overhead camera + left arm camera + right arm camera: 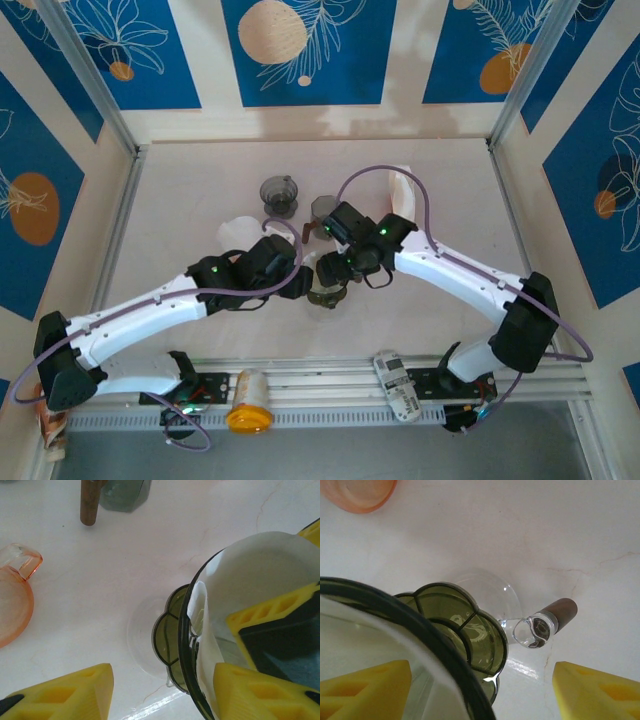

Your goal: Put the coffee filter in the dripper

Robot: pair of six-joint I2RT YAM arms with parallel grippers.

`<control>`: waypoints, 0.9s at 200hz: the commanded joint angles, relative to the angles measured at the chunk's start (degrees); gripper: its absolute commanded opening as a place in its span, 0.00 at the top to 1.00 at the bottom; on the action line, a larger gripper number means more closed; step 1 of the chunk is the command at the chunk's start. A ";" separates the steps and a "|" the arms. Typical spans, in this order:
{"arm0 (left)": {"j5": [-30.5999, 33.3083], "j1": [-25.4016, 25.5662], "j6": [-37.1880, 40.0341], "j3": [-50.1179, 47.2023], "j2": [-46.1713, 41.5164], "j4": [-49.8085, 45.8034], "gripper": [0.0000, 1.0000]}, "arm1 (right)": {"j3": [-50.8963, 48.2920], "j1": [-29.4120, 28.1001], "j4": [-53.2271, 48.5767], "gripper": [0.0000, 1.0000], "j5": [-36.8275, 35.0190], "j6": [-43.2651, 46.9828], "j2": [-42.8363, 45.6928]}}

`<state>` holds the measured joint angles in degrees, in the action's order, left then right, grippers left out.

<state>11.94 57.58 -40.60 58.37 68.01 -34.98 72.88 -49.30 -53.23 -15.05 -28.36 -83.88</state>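
While my left pincer and right pincer stand apart astride the dark green glass dripper, I'd seat the white paper filter flush, gently.

White marbled table carries, standing directly on it: clear glass stand under olive glass dripper at centre; grey cup behind it; pink translucent cup nearby; white object rear right

Pale marbled table, blue floral wall panels, aluminium posts
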 commanded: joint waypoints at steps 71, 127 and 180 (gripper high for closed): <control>-1.52 -0.43 -0.27 -0.30 0.99 0.53 0.46 | -2.72 -0.89 0.40 0.26 -2.97 1.11 -2.78; -1.57 -0.45 -0.44 -0.66 0.63 0.69 0.45 | -2.83 -0.89 0.76 0.26 -3.65 0.94 -2.59; -1.48 -0.41 -0.64 -0.97 0.19 0.62 0.44 | -3.33 -0.79 0.92 0.26 -4.24 0.93 -3.26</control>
<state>10.92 57.58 -40.62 58.28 68.45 -34.20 70.48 -49.89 -52.18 -17.89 -27.92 -85.95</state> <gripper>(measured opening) 0.555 0.744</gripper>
